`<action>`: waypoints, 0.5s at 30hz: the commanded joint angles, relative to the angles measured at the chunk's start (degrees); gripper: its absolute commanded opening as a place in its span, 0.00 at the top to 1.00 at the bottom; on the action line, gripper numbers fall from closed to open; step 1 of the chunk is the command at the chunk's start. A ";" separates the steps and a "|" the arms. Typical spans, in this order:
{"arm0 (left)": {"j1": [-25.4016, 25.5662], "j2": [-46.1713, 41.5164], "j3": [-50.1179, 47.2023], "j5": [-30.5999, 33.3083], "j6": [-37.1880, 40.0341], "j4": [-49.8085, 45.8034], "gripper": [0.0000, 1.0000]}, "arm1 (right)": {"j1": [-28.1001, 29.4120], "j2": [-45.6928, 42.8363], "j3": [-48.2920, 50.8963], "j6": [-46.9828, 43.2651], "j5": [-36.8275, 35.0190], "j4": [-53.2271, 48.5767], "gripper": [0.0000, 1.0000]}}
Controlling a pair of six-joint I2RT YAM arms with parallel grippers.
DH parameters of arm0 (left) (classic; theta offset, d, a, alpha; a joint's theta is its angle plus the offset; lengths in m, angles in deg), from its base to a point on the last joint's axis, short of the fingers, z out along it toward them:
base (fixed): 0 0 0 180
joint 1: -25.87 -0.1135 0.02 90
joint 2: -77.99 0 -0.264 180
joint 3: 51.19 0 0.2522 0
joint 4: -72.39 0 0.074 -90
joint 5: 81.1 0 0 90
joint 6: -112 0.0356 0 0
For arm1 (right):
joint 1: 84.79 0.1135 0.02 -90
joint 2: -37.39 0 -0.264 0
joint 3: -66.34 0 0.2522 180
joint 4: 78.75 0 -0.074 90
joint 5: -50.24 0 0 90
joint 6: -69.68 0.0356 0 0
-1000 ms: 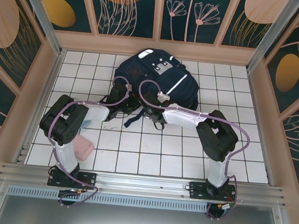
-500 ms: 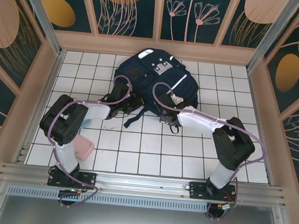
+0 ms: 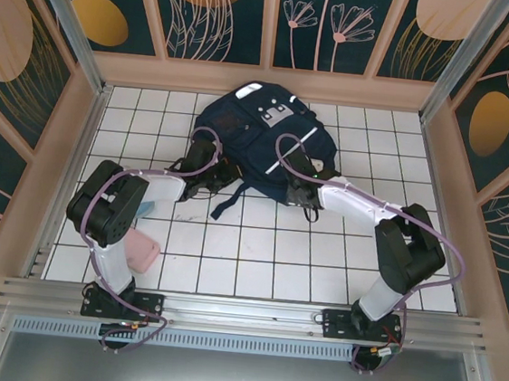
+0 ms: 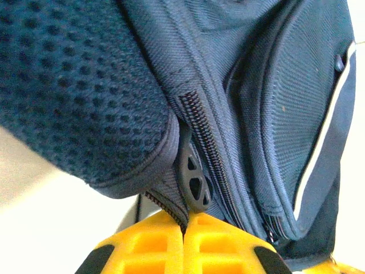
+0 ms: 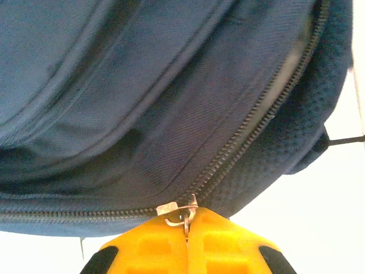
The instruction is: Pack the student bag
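Observation:
The student bag (image 3: 262, 133) lies flat at the back of the tiled table, navy with a white diagonal stripe. My left gripper (image 3: 225, 172) is at its near-left edge; in the left wrist view the yellow fingers (image 4: 148, 245) are shut on the bag's zipper-tape edge (image 4: 171, 208), beside a dark plastic zipper pull (image 4: 194, 178). At the bag's near-right edge is my right gripper (image 3: 297, 182). Its yellow fingers (image 5: 222, 245) are shut on the small metal zipper pull (image 5: 183, 214), where the open zipper teeth (image 5: 251, 131) of the bag (image 5: 142, 85) meet.
A black strap (image 3: 227, 203) trails from the bag toward the near side. A pink case (image 3: 143, 253) lies on the tiles by the left arm's base. Wooden walls and metal posts fence the table on three sides.
My right gripper has moved to the right along the bag's near edge with the zipper pull in it. The left gripper has held its place on the bag's edge.

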 commanded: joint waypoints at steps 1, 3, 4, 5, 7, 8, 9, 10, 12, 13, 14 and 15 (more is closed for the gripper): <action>-4.50 -2.58 1.74 8.92 2.70 -3.35 0.88 | 3.43 -0.67 -2.69 -4.82 7.71 0.51 1.00; -5.56 -3.97 1.80 12.87 3.06 -7.38 0.72 | 5.65 0.31 -4.30 -5.16 11.38 2.13 1.00; -5.86 -5.08 1.31 14.38 3.18 -8.63 0.64 | 6.55 1.20 -5.39 -5.16 12.93 3.13 1.00; -6.27 -6.29 0.69 15.38 3.36 -9.47 0.57 | 7.21 1.94 -6.19 -5.12 14.47 3.88 1.00; -6.72 -9.34 -0.51 17.02 3.60 -11.20 0.48 | 8.30 3.57 -8.10 -4.91 16.13 5.66 1.00; -6.79 -10.74 -1.21 17.81 3.55 -12.22 0.43 | 8.88 4.68 -9.24 -4.90 18.66 6.31 1.00; -6.82 -11.92 -1.87 18.43 3.52 -13.07 0.40 | 9.42 5.67 -10.35 -4.86 19.34 6.61 1.00; -6.84 -13.41 -2.82 18.69 3.23 -13.60 0.38 | 10.05 6.59 -11.71 -4.81 19.60 6.66 1.00; -6.76 -16.05 -5.78 17.35 1.23 -12.36 0.36 | 11.13 7.87 -13.95 -5.07 20.57 6.57 1.00; -6.59 -17.09 -7.74 14.86 -0.10 -10.27 0.36 | 11.58 8.12 -14.55 -5.12 20.85 6.59 1.00; -6.46 -17.80 -9.22 12.26 -1.43 -8.62 0.35 | 11.85 8.24 -14.94 -5.12 21.30 6.66 1.00; -6.10 -18.24 -10.33 10.59 -2.46 -7.54 0.35 | 11.96 8.29 -15.19 -5.24 21.87 6.78 1.00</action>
